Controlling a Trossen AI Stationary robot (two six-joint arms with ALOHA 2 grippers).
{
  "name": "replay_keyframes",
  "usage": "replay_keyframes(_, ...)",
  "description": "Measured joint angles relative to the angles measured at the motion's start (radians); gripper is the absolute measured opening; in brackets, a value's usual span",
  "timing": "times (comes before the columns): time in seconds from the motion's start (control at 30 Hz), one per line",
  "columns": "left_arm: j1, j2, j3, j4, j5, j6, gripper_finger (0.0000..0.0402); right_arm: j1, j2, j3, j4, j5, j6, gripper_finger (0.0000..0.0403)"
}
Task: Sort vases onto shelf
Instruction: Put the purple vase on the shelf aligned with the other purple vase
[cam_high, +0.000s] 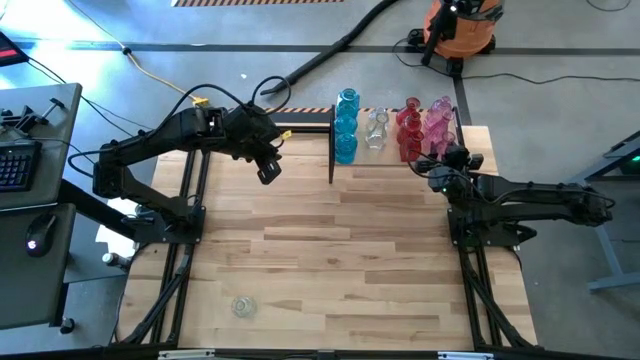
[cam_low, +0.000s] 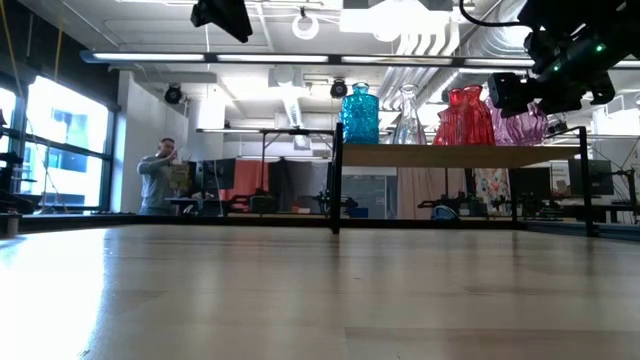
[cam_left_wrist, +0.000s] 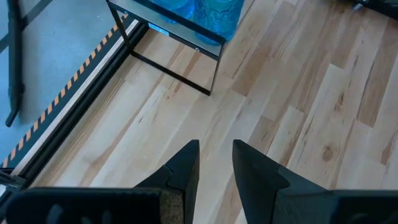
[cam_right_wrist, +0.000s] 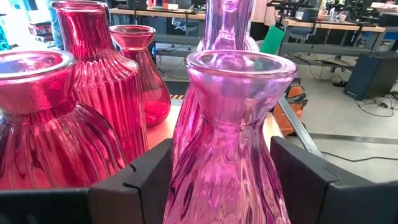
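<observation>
Right wrist view shows the right claw (cam_right_wrist: 221, 186) with its two fingers standing either side of a pink vase (cam_right_wrist: 224, 143), no clear gap showing on either side; whether the pads actually press the glass I cannot tell. Just beside it stand the red vases (cam_right_wrist: 93, 106), packed close on the shelf (cam_high: 470, 158) at the far edge of the table (cam_high: 330, 260). The risk, as I judge it, lies in that crowding: any sideways drift of the claw could knock a finger into the neighbouring red glass and topple it, or set off the blue vases (cam_high: 346, 125) and clear vase (cam_high: 376, 130) farther along. If the vase is released tilted or not fully seated, it may rock off the edge. The left claw (cam_high: 268, 170) hangs empty above the table near the shelf's end, fingers slightly parted. A last clear vase (cam_high: 242, 306) lies alone near the front edge, still unsorted.
</observation>
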Motion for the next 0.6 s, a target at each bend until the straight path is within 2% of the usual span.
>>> replay_keyframes(0.6, 0.0, 0.0, 0.0, 0.0, 0.0, 0.0, 0.0088, 0.0, 0.006, 0.002, -0.016, -0.045, 0.001, 0.0218)
